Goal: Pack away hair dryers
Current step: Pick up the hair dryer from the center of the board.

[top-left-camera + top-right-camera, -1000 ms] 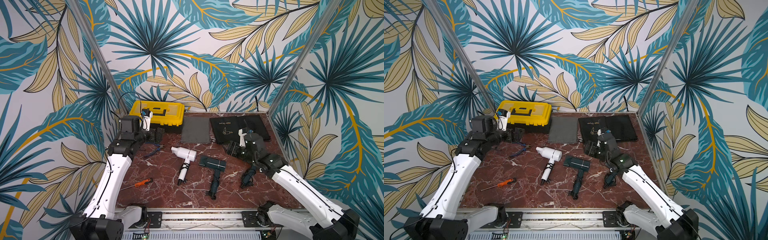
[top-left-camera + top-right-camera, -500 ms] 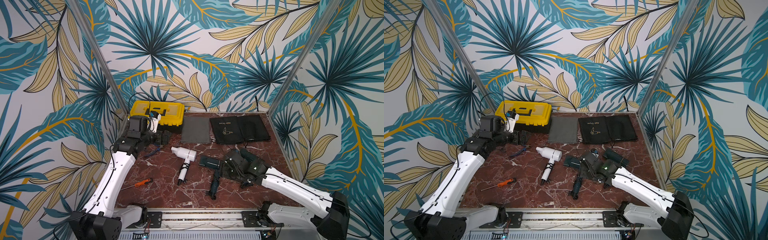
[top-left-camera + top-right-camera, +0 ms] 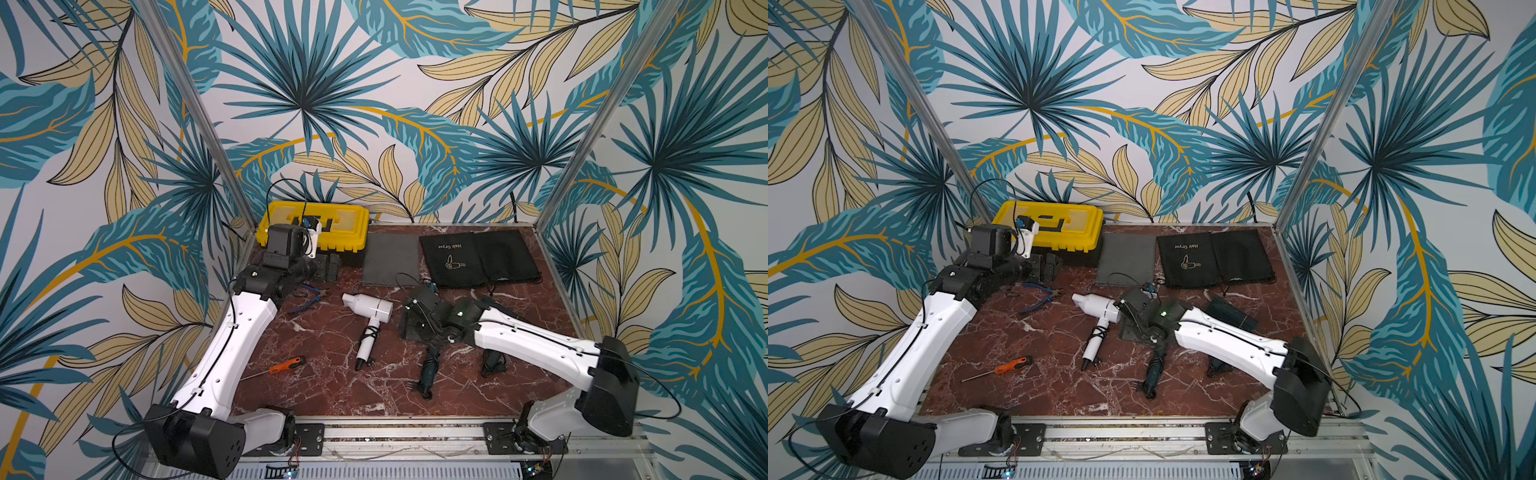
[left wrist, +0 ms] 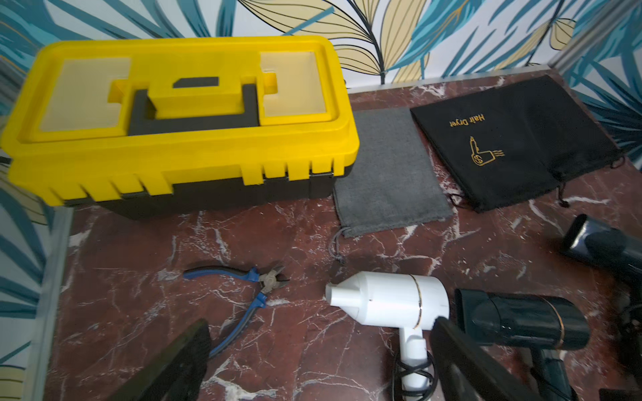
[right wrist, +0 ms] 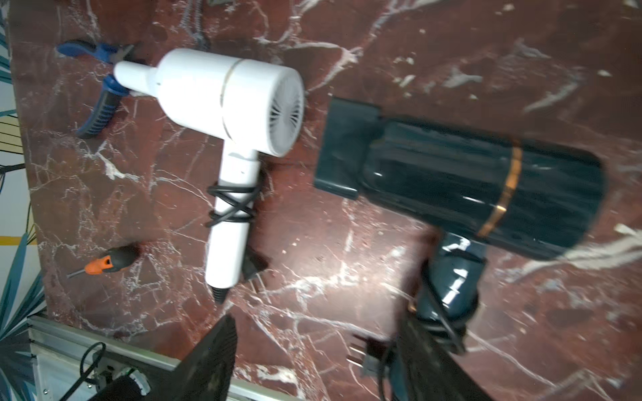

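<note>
Right claw (image 5: 316, 323) spread at the handle of the dark teal hair dryer (image 5: 469, 180), gripping nothing; left claw (image 4: 321, 324) spread, empty.

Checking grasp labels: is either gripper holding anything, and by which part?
Nothing held. Left gripper open, empty; right gripper open over the teal hair dryer, by its handle, not gripping it.
</note>
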Robot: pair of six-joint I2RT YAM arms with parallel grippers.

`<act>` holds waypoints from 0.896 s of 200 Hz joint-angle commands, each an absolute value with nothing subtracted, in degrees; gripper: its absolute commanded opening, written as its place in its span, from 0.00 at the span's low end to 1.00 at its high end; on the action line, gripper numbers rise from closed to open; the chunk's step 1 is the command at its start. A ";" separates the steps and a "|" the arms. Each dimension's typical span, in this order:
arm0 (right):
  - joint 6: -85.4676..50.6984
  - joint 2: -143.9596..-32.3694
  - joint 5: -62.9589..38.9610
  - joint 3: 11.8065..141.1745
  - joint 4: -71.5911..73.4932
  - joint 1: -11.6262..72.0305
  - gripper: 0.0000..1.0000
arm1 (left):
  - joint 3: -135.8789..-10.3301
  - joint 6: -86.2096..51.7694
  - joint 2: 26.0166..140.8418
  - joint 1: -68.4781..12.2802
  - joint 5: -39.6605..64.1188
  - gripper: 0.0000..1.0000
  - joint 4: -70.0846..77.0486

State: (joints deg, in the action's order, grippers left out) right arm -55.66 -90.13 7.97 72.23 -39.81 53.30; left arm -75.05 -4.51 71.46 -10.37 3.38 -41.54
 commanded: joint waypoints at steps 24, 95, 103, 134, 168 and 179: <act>-56.15 -105.40 5.66 84.04 -41.57 56.32 0.75 | -77.85 -9.08 70.22 -6.53 -2.90 1.00 -40.30; -58.55 -115.52 7.16 88.24 -42.70 59.58 0.74 | -79.65 -7.90 72.95 -4.13 0.68 0.99 -40.28; -58.40 -116.19 7.61 88.37 -42.72 59.66 0.74 | -79.39 -8.17 73.04 -4.13 1.27 0.99 -40.17; -57.22 -118.30 8.83 90.35 -42.90 59.77 0.74 | -78.93 -7.71 72.82 -4.13 1.99 1.00 -39.15; -56.35 -119.76 8.15 92.11 -41.61 59.77 0.73 | -79.28 -6.18 71.94 -4.14 3.46 1.00 -38.78; -55.84 -120.94 8.70 93.03 -42.58 59.79 0.73 | -79.28 -6.07 71.81 -4.13 3.99 1.00 -38.78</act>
State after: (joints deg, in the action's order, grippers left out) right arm -57.19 -118.02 7.09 91.33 -40.77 59.53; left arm -77.56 -7.29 73.10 -4.38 2.17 -40.12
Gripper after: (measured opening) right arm 0.734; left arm 0.995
